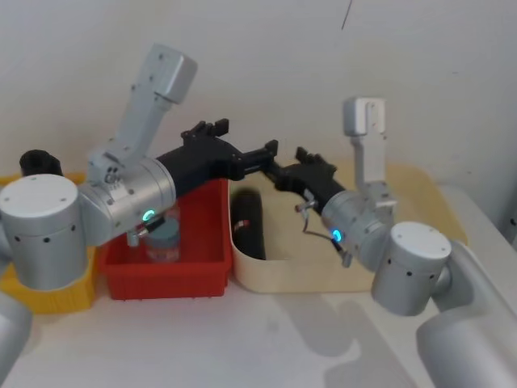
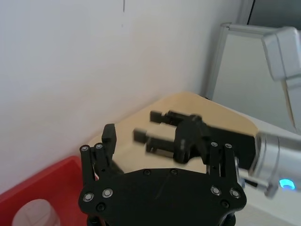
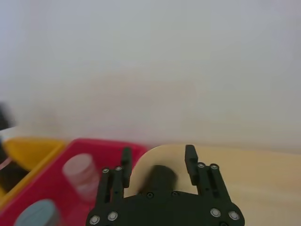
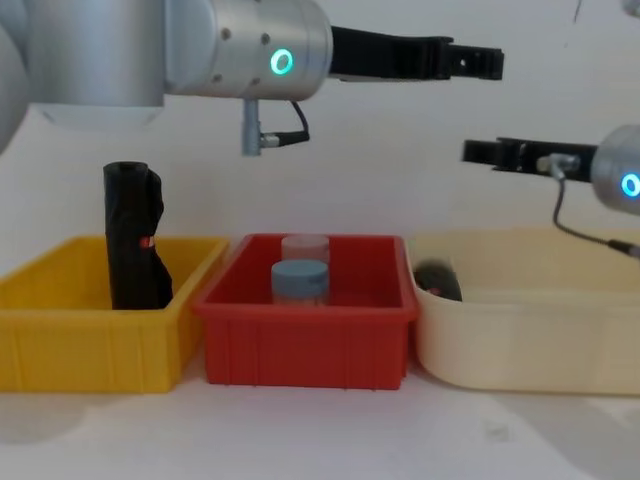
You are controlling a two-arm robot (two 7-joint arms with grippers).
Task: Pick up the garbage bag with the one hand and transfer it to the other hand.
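My left end effector (image 4: 488,62) and right end effector (image 4: 478,152) face each other released, seemingly posed for handover; the garbage bag (image 4: 437,280) lies in the cream tray (image 4: 520,350).

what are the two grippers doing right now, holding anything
Left gripper: open, holding nothing.
Right gripper: open, holding nothing.

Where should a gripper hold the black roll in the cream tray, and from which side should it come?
Probably best around the middle of the garbage bag, from above: it lies flat along the left wall of the cream tray, which would block a sideways approach.
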